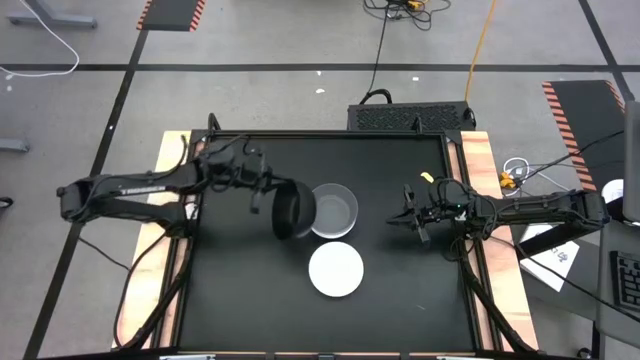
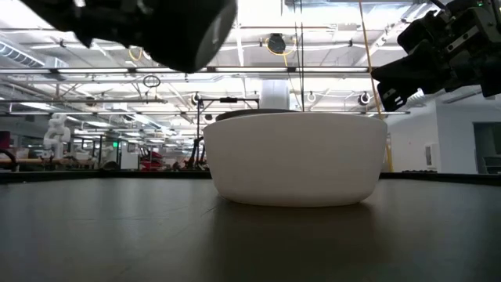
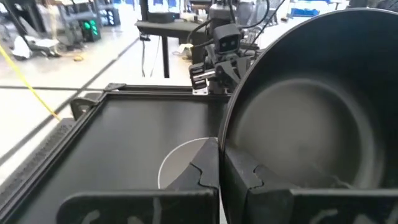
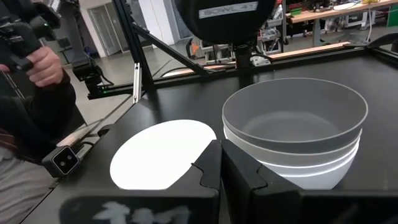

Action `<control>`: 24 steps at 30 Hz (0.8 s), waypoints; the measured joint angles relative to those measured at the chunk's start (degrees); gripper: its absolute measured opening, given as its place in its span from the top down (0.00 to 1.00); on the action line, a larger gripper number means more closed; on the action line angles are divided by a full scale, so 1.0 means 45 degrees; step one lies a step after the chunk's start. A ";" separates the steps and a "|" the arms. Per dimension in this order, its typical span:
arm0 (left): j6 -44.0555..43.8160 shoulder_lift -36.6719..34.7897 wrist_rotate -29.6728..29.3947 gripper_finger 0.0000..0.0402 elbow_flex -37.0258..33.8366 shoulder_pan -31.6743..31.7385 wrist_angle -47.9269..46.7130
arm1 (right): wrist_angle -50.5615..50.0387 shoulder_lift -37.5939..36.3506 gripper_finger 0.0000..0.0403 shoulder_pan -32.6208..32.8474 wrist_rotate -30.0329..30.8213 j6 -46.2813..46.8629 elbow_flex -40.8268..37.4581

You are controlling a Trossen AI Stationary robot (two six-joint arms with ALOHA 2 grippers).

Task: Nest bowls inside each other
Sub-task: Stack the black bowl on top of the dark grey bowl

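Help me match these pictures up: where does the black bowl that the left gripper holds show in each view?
High view: black bowl, tilted in the left gripper, left of the grey bowl.
Low view: top left, above the table.
Left wrist view: fills the right side.
Right wrist view: top centre, underside showing.
Shared landmark: the grey bowl nested in a white one.

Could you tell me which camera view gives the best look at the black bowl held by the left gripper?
The left wrist view: the black bowl fills the right side of the picture, its inside facing the camera. The high view shows it tilted on edge beside the grey bowl; the low view catches only its underside; the right wrist view shows its base.
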 joint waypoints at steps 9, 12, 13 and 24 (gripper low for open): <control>0.0162 0.3418 0.2334 1.00 0.3313 0.0992 -0.1516 | 0.0377 0.0000 1.00 0.0004 0.0000 -0.0001 0.0000; 0.0529 0.4302 0.2529 1.00 0.4468 0.1045 -0.2593 | 0.0480 0.0002 1.00 0.0000 0.0000 -0.0041 0.0000; 0.0659 0.4602 0.2534 1.00 0.4852 0.1045 -0.2872 | 0.0516 0.0000 1.00 0.0002 0.0000 -0.0084 0.0000; 0.1499 0.6527 0.2690 1.00 0.7335 0.1110 -0.5300 | 0.0554 0.0000 1.00 0.0000 0.0068 -0.0459 0.0000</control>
